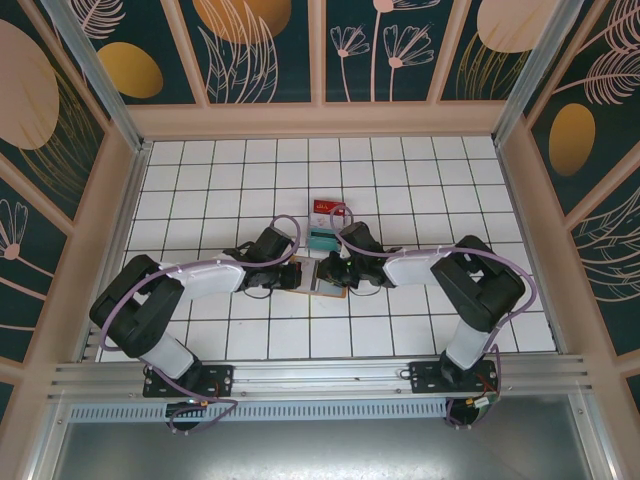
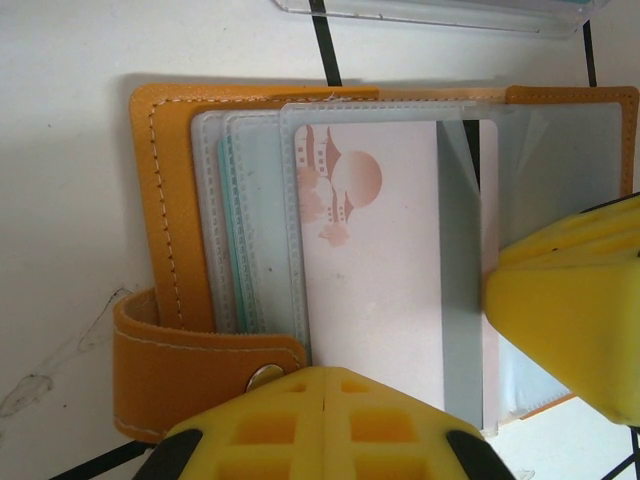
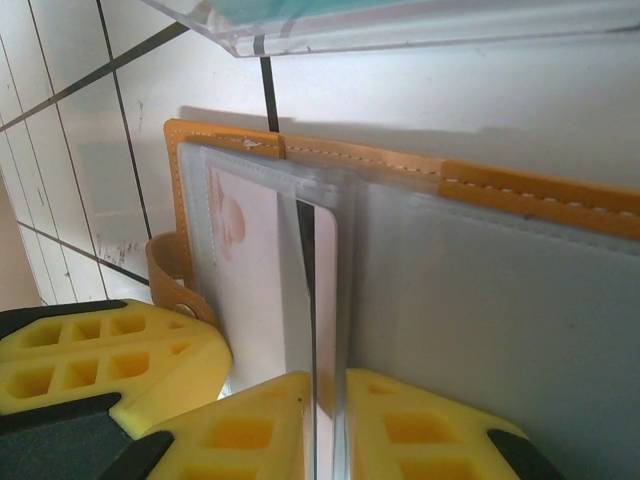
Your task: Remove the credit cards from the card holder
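The card holder [image 1: 327, 284] lies open and flat on the white-tiled desk [image 1: 200, 180], in the middle of the top view, between the two arms' tips. Its long axis runs left to right across the frame. In the left wrist view the orange cover [image 2: 170, 200] frames the left and top, with its stitched edge parallel to the upper frame edge. The snap strap [image 2: 190, 370] curls off at lower left. Clear sleeves fan rightward, and the top one holds a pink card [image 2: 370, 280] printed with a pagoda-and-sun motif. The left gripper [image 2: 325, 425] has its jaws pressed together over the holder's lower edge. The right gripper [image 3: 315, 430] has its jaws closing on a thin sleeve [image 3: 305, 290] standing on edge; whether the card will be caught too I cannot tell. A teal card [image 1: 322, 238] sits just above the holder in the top view and a red card [image 1: 325, 210] just above that, its print too small to read. Bare tiles stretch left, right and below, out to the enclosure walls [image 1: 130, 200].
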Action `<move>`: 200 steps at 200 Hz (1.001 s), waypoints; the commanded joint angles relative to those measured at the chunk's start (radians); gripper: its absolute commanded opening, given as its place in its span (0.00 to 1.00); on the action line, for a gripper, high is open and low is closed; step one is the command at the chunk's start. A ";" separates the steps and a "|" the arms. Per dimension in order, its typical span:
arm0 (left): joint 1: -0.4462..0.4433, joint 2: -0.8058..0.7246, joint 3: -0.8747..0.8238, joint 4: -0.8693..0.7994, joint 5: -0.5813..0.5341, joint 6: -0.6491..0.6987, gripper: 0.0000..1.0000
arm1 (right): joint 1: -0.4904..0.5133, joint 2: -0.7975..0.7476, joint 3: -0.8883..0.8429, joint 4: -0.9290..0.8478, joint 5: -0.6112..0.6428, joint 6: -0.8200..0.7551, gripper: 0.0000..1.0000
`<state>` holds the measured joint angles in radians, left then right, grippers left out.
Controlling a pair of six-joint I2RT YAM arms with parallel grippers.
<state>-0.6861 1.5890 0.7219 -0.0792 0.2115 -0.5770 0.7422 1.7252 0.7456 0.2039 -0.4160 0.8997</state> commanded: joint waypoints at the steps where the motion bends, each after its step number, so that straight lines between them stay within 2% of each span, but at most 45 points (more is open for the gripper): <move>1: -0.001 0.035 -0.001 -0.030 0.009 0.000 0.06 | 0.009 0.023 0.029 0.029 -0.027 -0.002 0.15; 27: 0.000 0.037 -0.001 -0.030 0.010 0.000 0.06 | 0.011 0.025 0.035 0.033 -0.033 -0.005 0.11; 63: 0.000 0.039 0.001 -0.040 -0.007 -0.003 0.05 | 0.008 0.006 0.018 0.016 -0.012 -0.004 0.00; 92: 0.000 0.048 0.000 -0.054 -0.026 -0.004 0.00 | -0.008 -0.018 -0.018 0.015 -0.005 -0.005 0.00; 200: 0.001 0.055 0.002 -0.071 -0.043 -0.004 0.00 | -0.035 -0.072 -0.078 0.000 0.008 -0.006 0.00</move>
<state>-0.6872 1.6100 0.7372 -0.0708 0.2092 -0.5774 0.7265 1.6871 0.6926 0.2295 -0.4213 0.8978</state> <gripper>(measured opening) 0.066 0.050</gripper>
